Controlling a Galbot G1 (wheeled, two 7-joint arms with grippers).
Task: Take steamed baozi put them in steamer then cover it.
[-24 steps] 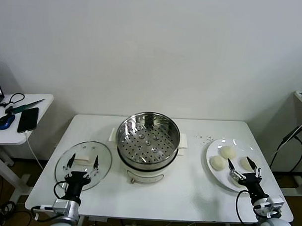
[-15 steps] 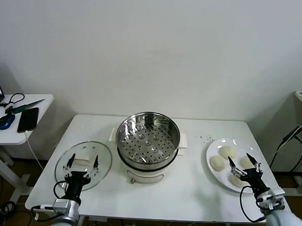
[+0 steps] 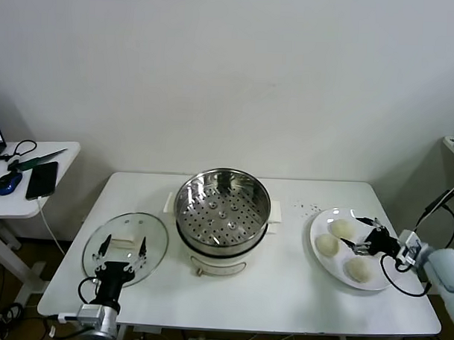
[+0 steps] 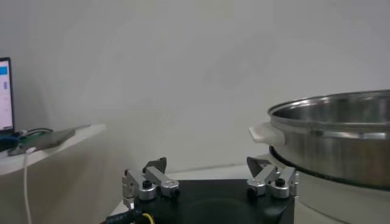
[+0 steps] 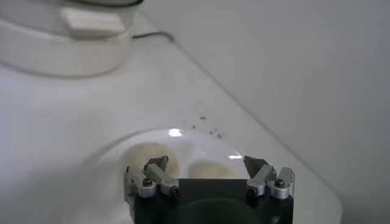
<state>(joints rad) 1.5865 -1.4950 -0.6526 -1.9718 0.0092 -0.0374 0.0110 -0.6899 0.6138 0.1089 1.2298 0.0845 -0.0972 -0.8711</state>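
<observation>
reaching for the first bun: the right gripper [image 3: 368,241] hangs over the flat white plate [image 3: 335,272], jaws spread wide and holding nothing; of the small domed cream-white steamed baozi, one [image 3: 342,228] lies just ahead of the jaw tips on the far side, one [image 3: 327,245] beyond them toward the pot, one [image 3: 357,270] beside them on the near side; the fourth is hidden, probably under the gripper body; in the right wrist view pale dough [image 5: 201,168] shows between the two open fingertips, so one bun seems roughly centred in the gap.

large round shiny steel steamer [image 3: 222,212] with its perforated tray stands uncovered mid-table, well apart from the jaws, no buns inside yet; round clear glass cover [image 3: 125,245] with white rectangular handle lies flat on the table; the left gripper [image 3: 121,248] sits parked high above the table, jaws also spread, empty.

judgement, step in hand: first pick, task barely begun.

notes for doing it well:
- bring the jaws down straddling one bun only; neighbours lie close, so keep both fingertips clear of them;
- close low on the dome's flanks, gently; soft dough will likely dent or slip out if squeezed at the crown;
- lift straight before travelling toward the pot; clear its rim, then release over the tray away from the middle, leaving room for the rest.
</observation>
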